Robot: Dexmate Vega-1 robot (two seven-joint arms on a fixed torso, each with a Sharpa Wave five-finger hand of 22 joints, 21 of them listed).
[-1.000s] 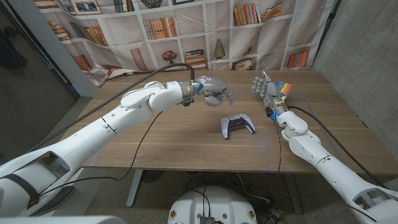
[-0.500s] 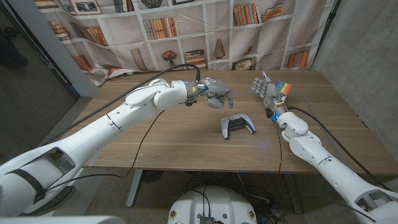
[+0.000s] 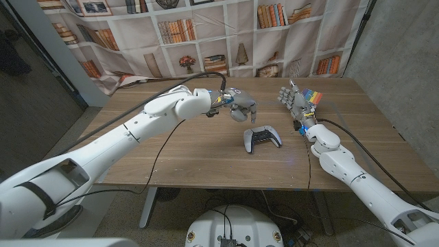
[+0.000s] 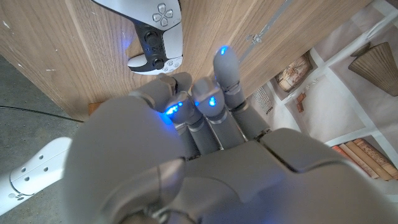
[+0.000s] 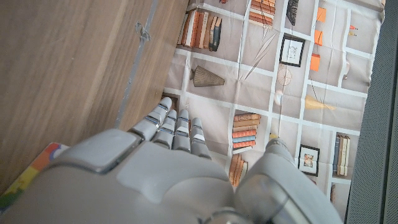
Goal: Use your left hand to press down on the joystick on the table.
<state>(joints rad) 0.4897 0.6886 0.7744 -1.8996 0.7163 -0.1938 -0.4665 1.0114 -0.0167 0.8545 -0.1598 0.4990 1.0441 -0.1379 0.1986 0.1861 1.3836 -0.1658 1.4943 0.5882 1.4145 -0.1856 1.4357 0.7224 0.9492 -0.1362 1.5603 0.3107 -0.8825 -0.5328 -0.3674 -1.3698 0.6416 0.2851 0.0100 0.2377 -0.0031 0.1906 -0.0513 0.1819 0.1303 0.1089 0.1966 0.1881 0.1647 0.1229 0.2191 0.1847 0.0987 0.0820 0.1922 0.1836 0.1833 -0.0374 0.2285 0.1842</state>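
Roughly mid-table, the white game controller (image 3: 262, 138) lies with its long axis running left to right, its joysticks facing up — just nearer and to the right of the left hand (image 3: 241, 104). That hand hovers above the wood, fingers (image 4: 227, 68) curled downward and holding nothing, while the right hand (image 3: 294, 99) stands upright farther right, fingers spread and empty.

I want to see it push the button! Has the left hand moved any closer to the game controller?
Yes. In the head view the left hand has drifted toward the robot's right, nearer above the unmoved game controller, not touching it.
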